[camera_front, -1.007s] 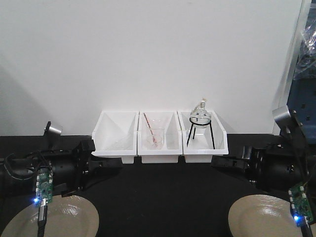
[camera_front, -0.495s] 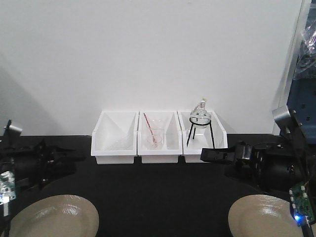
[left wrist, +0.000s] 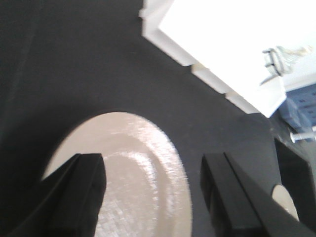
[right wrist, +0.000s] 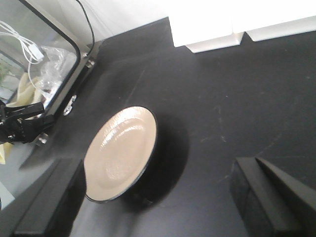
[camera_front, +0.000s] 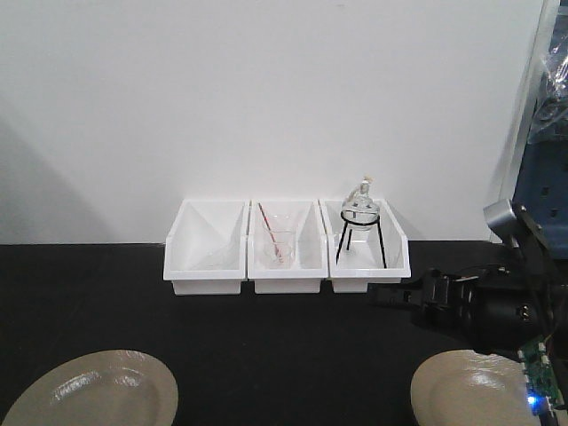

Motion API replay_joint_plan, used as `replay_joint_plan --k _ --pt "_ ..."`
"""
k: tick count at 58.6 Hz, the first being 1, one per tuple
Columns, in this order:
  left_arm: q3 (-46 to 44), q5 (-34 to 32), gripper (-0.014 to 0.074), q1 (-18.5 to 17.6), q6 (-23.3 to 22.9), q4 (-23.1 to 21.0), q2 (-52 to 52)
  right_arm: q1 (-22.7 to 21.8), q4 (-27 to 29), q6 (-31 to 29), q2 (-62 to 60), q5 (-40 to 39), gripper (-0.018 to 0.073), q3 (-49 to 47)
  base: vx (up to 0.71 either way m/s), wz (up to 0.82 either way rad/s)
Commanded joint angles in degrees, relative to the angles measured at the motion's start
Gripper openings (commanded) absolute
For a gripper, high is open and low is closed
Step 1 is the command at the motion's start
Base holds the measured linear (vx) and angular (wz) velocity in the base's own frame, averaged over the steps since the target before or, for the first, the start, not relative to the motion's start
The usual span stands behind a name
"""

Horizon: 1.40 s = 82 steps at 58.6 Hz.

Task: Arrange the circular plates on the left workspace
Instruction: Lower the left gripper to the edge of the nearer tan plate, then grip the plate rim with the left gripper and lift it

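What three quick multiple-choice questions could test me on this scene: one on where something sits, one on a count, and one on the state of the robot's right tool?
1. Where is the flask?
A. left bin
B. middle bin
C. right bin

2. How many plates show in the front view?
A. one
B. two
C. three

3. The right tool is:
A. shut on a plate
B. open, holding nothing
C. shut on a beaker

Answers:
1 C: the flask stands in the bin furthest right.
2 B: one plate lies at each lower corner.
3 B: its fingers stand wide apart in the wrist view.
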Motion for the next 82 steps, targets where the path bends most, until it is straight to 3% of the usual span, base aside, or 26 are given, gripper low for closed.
replay_joint_plan --k 1,14,30,50,57,67,76,82 --pt "-1.6 3.5 0.0548 0.2 0.1 -3.3 0.8 -0.2 2.6 -0.5 -1.6 -0.2 0.0609 -2.0 0.0 0.0" --pt "-1.6 3.9 0.0539 0.2 3.4 -2.8 8.1 -0.2 1.8 -0.7 -1.6 -2.0 0.0596 -2.0 0.0 0.0" --pt "-1.6 6.2 0.0535 -0.1 4.9 5.2 12.4 -0.2 1.7 -0.9 -1.6 -2.4 0.0594 -2.0 0.0 0.0" --pt "-1.5 8.2 0.0523 -5.0 6.4 5.3 16.4 -0.2 1.7 -1.0 -1.7 -1.9 0.0594 -2.0 0.0 0.0" --pt "-1.5 7.8 0.0397 -6.2 6.4 5.2 16.4 -0.2 1.7 -1.0 -1.7 -1.6 0.0594 -2.0 0.0 0.0" --pt "-1.5 8.5 -0.0012 -6.2 6.4 5.2 16.4 -0.2 1.7 -1.0 -1.7 -0.9 0.0594 -2.0 0.0 0.0" --pt "-1.5 10.9 -0.0007 -6.2 5.7 1.6 16.3 -0.2 1.7 -1.0 -1.7 -0.5 0.0594 -2.0 0.0 0.0" --pt "-1.5 14.6 -0.0006 -6.2 5.8 -6.3 15.9 -0.2 1.7 -1.0 -1.7 -0.5 0.0594 -2.0 0.0 0.0"
